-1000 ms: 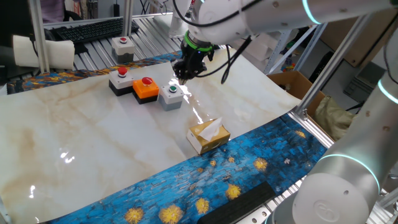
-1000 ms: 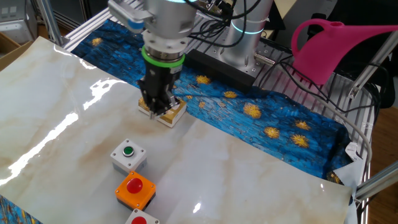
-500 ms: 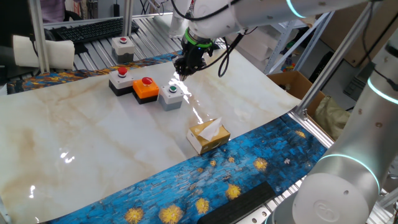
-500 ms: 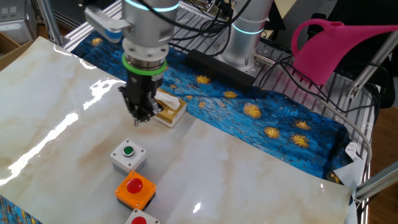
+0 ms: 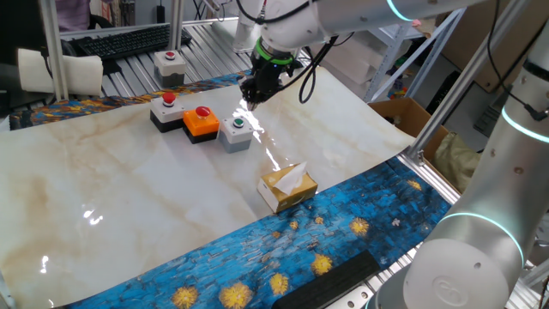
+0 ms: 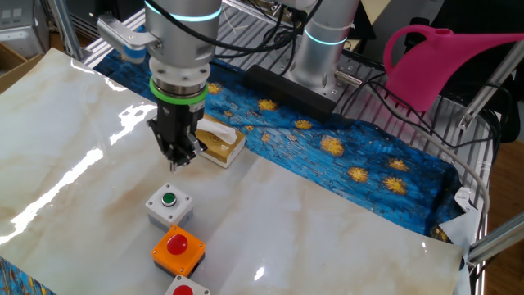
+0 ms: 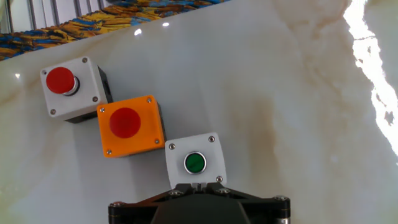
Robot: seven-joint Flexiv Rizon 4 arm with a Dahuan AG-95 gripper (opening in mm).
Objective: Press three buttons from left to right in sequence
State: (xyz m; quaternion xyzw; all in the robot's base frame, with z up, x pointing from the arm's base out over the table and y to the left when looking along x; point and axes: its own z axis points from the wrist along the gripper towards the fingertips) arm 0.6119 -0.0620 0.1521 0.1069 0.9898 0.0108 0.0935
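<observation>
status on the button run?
Gripper hovering above table, near grey box. Three boxes in a row, untouched. Tissue box off to the side, not blocking.

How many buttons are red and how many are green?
Red buttons: 3 - on the white-topped box, the orange box and the separate pale grey box behind the table.
Green buttons: 1 - on the grey box.
Total: 4 buttons.

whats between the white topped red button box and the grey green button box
The orange box with a red button sits between them, touching both, clearest in the hand view.
</observation>
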